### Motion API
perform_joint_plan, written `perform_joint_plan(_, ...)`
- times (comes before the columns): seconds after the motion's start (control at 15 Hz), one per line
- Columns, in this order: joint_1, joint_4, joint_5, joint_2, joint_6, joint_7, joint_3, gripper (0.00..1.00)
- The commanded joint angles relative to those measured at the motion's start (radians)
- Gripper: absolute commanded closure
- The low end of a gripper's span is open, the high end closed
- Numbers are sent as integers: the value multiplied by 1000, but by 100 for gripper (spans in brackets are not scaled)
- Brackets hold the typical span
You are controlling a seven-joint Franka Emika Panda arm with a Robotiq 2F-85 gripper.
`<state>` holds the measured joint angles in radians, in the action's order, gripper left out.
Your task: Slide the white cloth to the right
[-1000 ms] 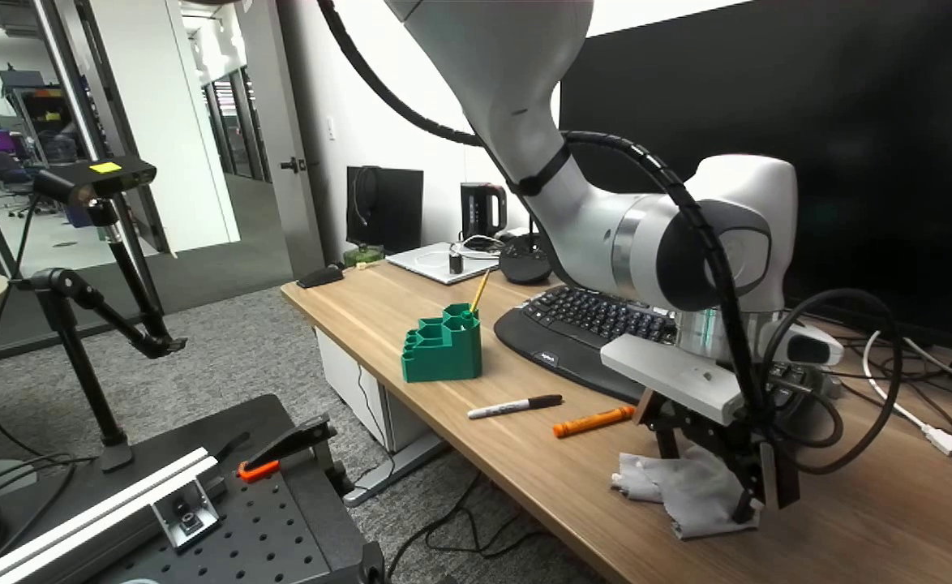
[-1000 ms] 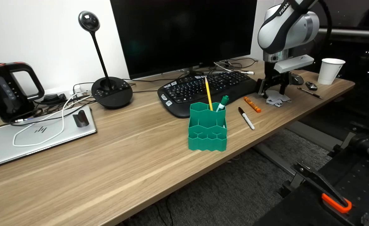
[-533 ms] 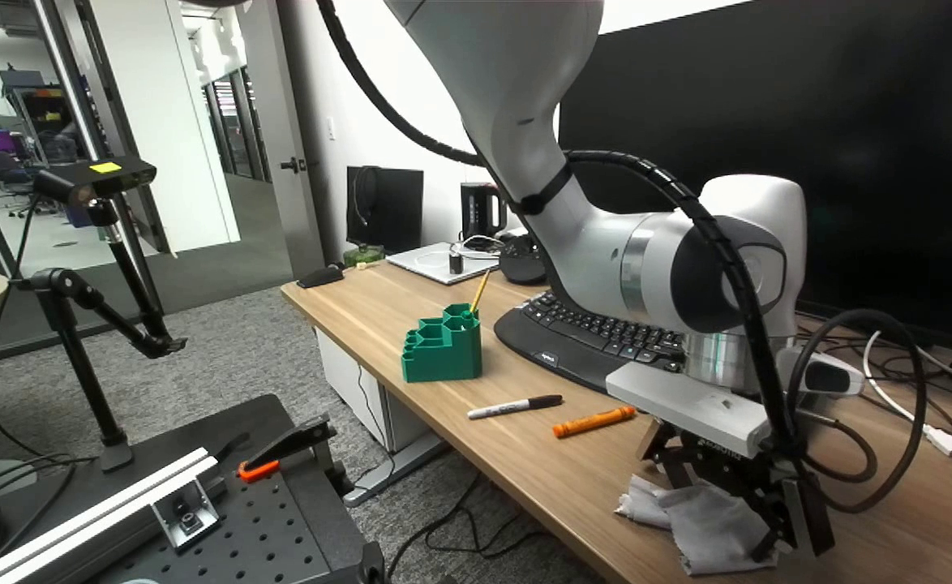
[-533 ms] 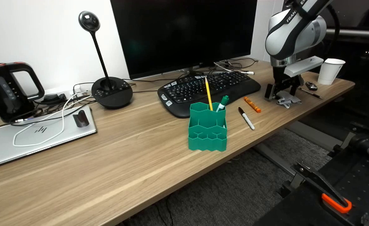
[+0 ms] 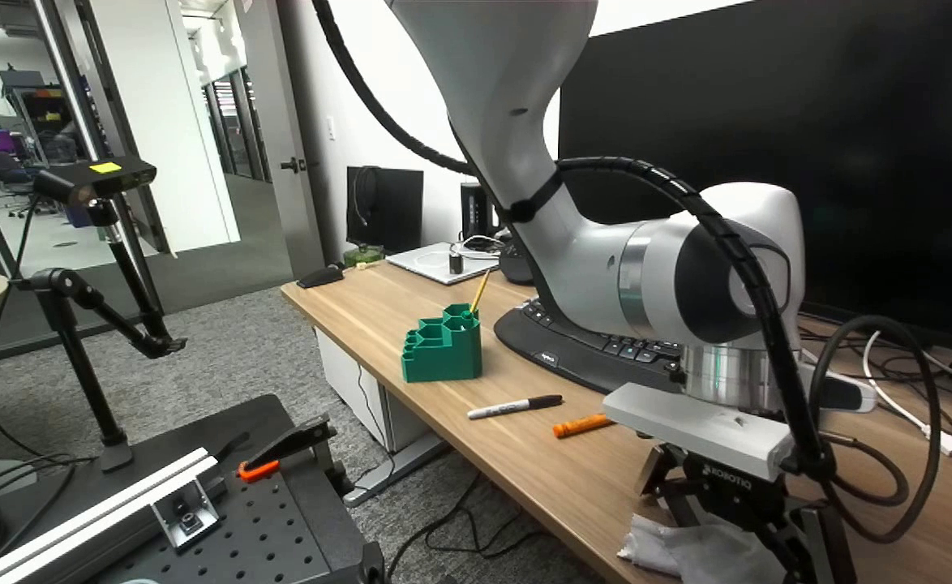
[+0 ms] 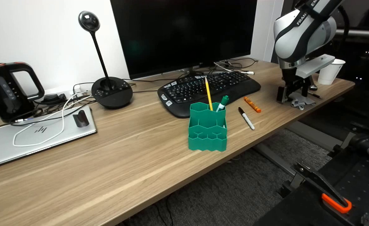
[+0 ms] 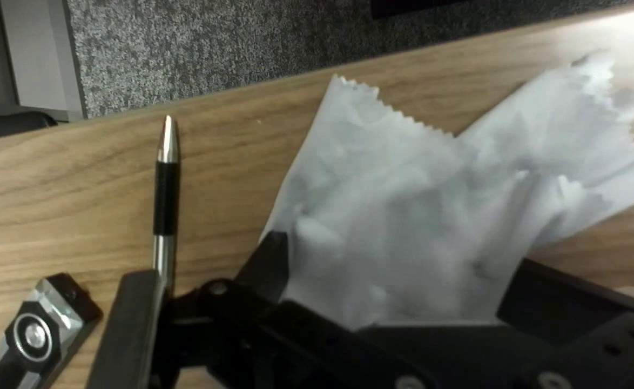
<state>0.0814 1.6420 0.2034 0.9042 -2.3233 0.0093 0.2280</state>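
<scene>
One white cloth (image 7: 398,210): rumpled on the counter (image 7: 214,162) near its edge, partly under the Robotiq gripper (image 7: 395,275)
Jaws: spread wide across the cloth, without pinching it
Silver-and-black pen (image 7: 166,200): near the cloth, partly hidden by the gripper
Paper cup (image 6: 329,75): upright on the counter

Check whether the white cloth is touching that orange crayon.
Apart. In an exterior view, a strip of wooden tabletop shows between the orange crayon and the white cloth.

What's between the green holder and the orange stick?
A black-capped marker lies on the desk between the green holder and the orange stick, as both exterior views show.
</scene>
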Motion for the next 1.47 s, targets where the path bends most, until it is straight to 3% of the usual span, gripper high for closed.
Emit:
perform_joint_plan(0.0, 17, 87, 29, -23, -2, -7, 6, 0)
perform_joint_plan(0.4, 5, 169, 32, -89, -85, -9, -13, 0)
perform_joint_plan(0.67, -9, 288, 47, -188, -198, -15, -7, 0)
perform_joint_plan(0.87, 20, 382, 12, -298, -226, -56, -38, 0)
perform_joint_plan(1.0, 50, 429, -29, -387, -164, -92, -66, 0)
perform_joint_plan(1.13, 77, 440, -73, -469, 13, -140, -81, 0)
perform_joint_plan(1.2, 44, 383, -28, -360, -87, -78, -58, 0)
perform_joint_plan(1.4, 68, 418, -51, -453, 3, -116, -68, 0)
